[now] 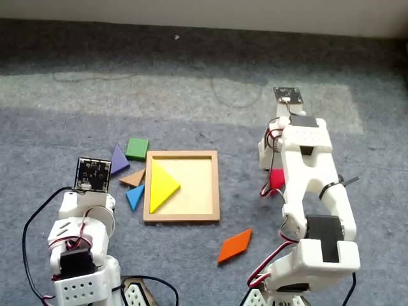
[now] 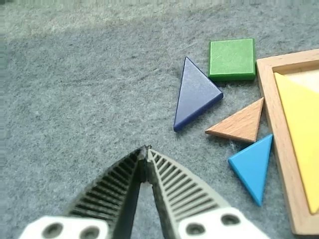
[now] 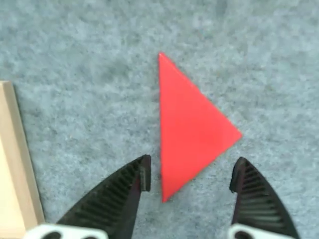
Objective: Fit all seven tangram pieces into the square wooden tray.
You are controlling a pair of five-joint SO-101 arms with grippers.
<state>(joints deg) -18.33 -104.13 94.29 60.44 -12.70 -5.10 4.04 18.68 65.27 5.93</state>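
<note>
Wooden tray (image 1: 182,218): yellow triangle (image 1: 162,185) in left half | left of tray: green square (image 1: 137,148), navy triangle (image 1: 118,160), tan triangle (image 1: 134,178), blue triangle (image 1: 134,196) | near right: orange parallelogram (image 1: 235,245) | left gripper (image 2: 145,149): pressed together, empty | right gripper (image 3: 192,173): spread over red triangle (image 3: 192,119), right of tray

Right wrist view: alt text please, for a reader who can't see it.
The right end effector, open, hangs over a red triangle lying flat on grey felt, one corner of the piece between its fingers. An edge of the wooden tray lies nearby.
</note>
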